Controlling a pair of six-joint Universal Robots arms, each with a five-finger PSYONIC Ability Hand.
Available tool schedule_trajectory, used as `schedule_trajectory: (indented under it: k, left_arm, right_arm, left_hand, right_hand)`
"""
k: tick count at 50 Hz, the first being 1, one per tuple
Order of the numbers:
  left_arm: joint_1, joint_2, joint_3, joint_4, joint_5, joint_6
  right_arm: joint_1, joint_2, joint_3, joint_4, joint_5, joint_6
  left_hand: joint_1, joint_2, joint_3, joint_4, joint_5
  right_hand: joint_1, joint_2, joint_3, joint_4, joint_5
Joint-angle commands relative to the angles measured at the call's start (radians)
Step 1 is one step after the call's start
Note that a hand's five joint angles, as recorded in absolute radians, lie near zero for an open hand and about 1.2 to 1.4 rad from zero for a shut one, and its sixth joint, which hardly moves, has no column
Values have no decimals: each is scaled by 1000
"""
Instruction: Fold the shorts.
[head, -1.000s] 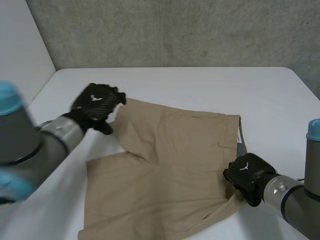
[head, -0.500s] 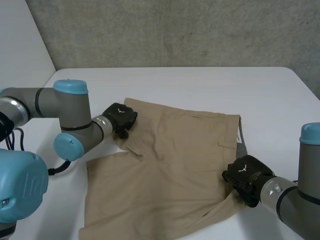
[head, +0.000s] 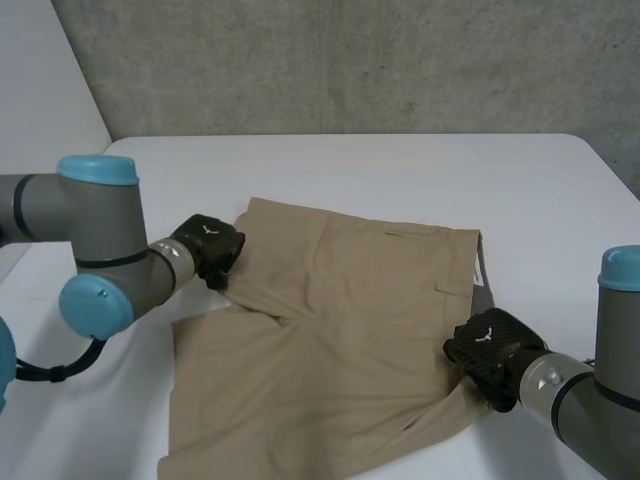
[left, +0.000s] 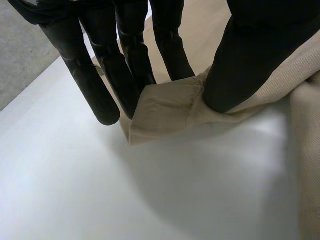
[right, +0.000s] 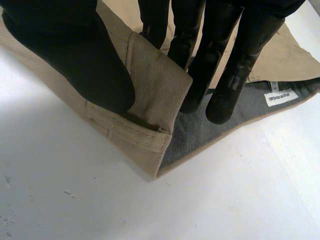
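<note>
Left hand (head: 207, 247) has slid back, pinching the shorts' (head: 340, 330) hem corner.

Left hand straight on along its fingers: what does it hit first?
Probably the table: the left hand pinches a hem corner of the shorts, and bare tabletop lies just past its fingertips. Depth unclear.

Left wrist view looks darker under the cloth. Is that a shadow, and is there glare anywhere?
Left wrist view: yes, a soft shadow lies on the table under the shorts corner that the left hand pinches, with one brighter patch beside the thumb. Right wrist view: a faint shadow edges the corner pinched by the right hand. Head view: even light, no glare.
</note>
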Motion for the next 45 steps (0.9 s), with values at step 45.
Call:
schedule_trajectory:
  k: [45]
  left_arm:
    - [3, 932, -931, 2, -8, -462]
  right_arm:
    - [-7, 52, -136, -86, -3, 345]
  left_hand:
    - [-563, -593, -593, -591, -548]
  right_hand:
    - [418, 216, 195, 204, 238]
